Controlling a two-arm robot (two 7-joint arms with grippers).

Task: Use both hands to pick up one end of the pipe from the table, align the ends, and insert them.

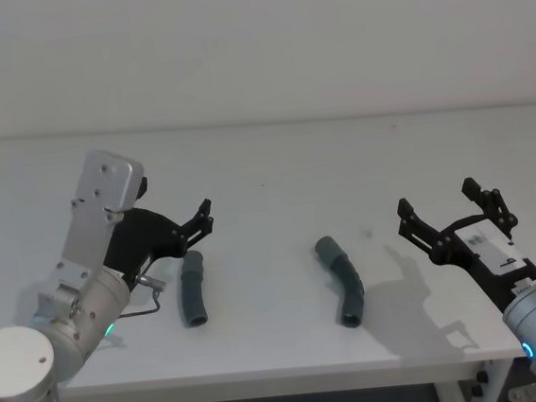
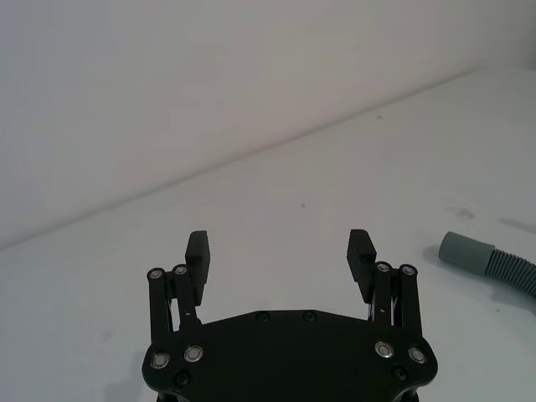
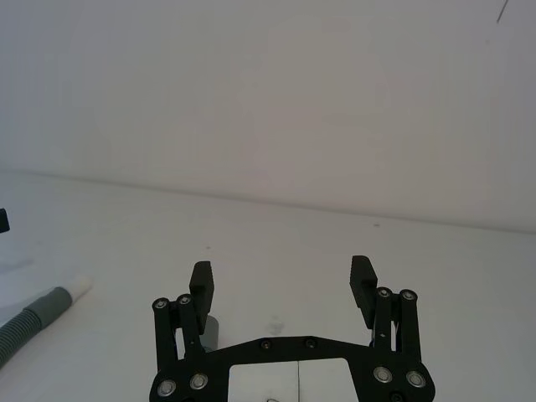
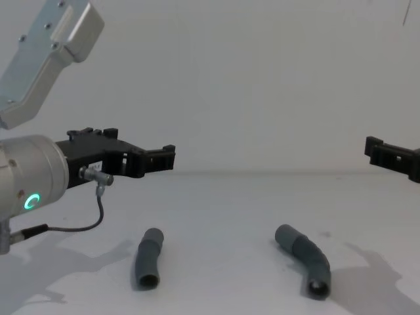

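Left gripper (image 1: 205, 217) hangs above the table (image 1: 264, 163) on the left side, its fingers spread wide with nothing between them, as the left wrist view (image 2: 280, 251) shows plainly. In the chest view it (image 4: 167, 157) sits well clear of the surface, and a green ring light (image 4: 31, 201) glows on the arm behind it. Below and just in front of it lies the stubby pipe piece (image 1: 193, 289), flat on the table with one open end facing the robot (image 4: 149, 257). Further right, near the middle and well apart from the first, lies the longer bent piece (image 1: 342, 279), also flat, its dark open end toward the robot (image 4: 305, 259); its smooth grey collar (image 2: 465, 251) and ribbed middle show in the left wrist view. A grey collar (image 3: 79, 286) of a pipe end rests on the table in the right wrist view; which piece it belongs to I cannot tell. Right gripper (image 1: 439, 202) hovers on the right side, beside the longer piece and apart from it, fingers equally spread and holding nothing (image 3: 280, 280).
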